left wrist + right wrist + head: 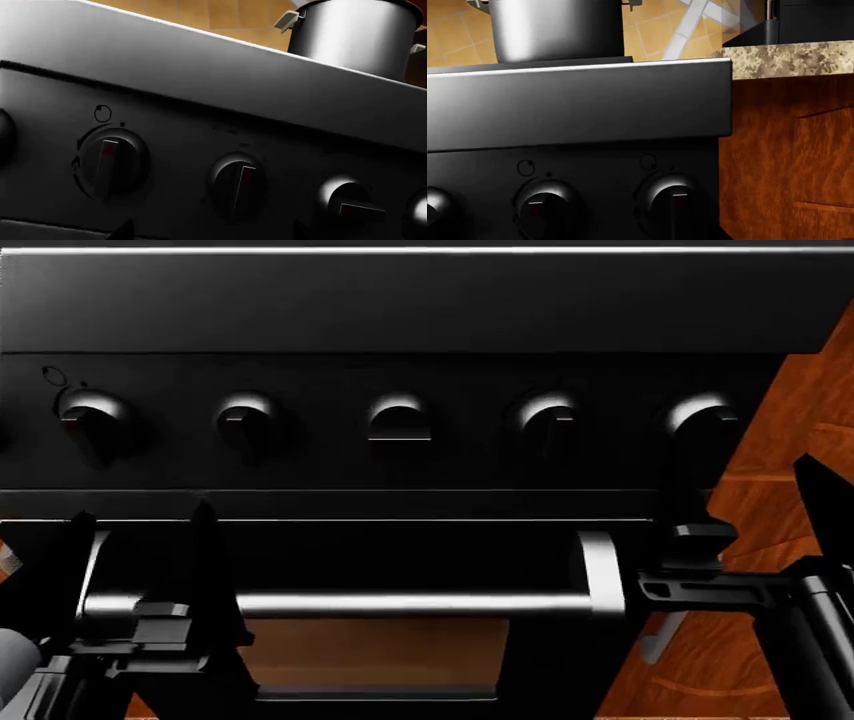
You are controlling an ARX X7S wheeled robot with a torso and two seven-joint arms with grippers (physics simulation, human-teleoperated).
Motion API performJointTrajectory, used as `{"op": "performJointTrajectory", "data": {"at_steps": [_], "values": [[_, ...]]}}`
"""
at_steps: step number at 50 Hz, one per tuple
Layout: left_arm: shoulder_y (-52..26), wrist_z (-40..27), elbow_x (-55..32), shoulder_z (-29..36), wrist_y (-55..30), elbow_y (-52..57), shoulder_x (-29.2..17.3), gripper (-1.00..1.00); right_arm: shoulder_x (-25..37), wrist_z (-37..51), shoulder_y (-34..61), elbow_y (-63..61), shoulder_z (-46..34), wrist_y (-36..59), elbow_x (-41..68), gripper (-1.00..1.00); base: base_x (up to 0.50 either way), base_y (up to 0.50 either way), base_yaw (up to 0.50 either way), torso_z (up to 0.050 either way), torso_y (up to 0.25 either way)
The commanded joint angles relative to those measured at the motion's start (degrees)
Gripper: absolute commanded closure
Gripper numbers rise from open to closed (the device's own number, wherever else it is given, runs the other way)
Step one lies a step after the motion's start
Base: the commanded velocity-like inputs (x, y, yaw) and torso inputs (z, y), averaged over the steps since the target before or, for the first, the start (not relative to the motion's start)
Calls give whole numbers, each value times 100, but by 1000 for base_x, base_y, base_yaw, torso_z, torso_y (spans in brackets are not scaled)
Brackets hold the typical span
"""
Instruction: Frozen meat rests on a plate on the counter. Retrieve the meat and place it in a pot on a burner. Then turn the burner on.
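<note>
The pot [353, 35], tall and dark grey with cream side handles, stands on the black stove top; it also shows in the right wrist view as the pot [557, 30]. The meat and the plate are out of view. A strip of speckled counter [787, 57] runs right of the stove. My left gripper [140, 540] is open in front of the stove's control panel, below the two leftmost knobs, and holds nothing. In its wrist view, a knob [239, 185] lies just ahead of its two dark fingertips [123, 231]. My right gripper [758, 510] stands open by the rightmost knob [701, 420].
Several knobs line the stove's front panel [400, 380]. The oven door handle [400, 602] runs across between the two grippers. Reddish wooden cabinets [801, 400] border the stove on the right.
</note>
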Motion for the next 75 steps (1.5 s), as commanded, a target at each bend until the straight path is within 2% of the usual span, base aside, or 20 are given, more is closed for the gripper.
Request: {"op": "performJointTrajectory", "data": {"at_steps": [1,17,41,62,75], "values": [[-14,16,8,7,43,-4,3,-100,290,184,101,34,-175,-247,109,-100,0,0,0,-50,0],[165,380,164,-6,587,-147,243,-100,794,306,177,330,-463,-349,125,-100,0,0,0,-12,0],[530,349,133,-398,1127,25,-88,-100,935,-113,579,1162,-1019,-314,-356,-100,0,0,0,0,0],[595,307,151,-457,1229,45,-163,-100,1310,93,709,1344,-1642,-607,-240,-100,0,0,0,0,0],[665,337,188,-441,1296,-5,-152,-100,1191,-183,729,1424,-1765,-480,-709,-100,0,0,0,0,0]]}}
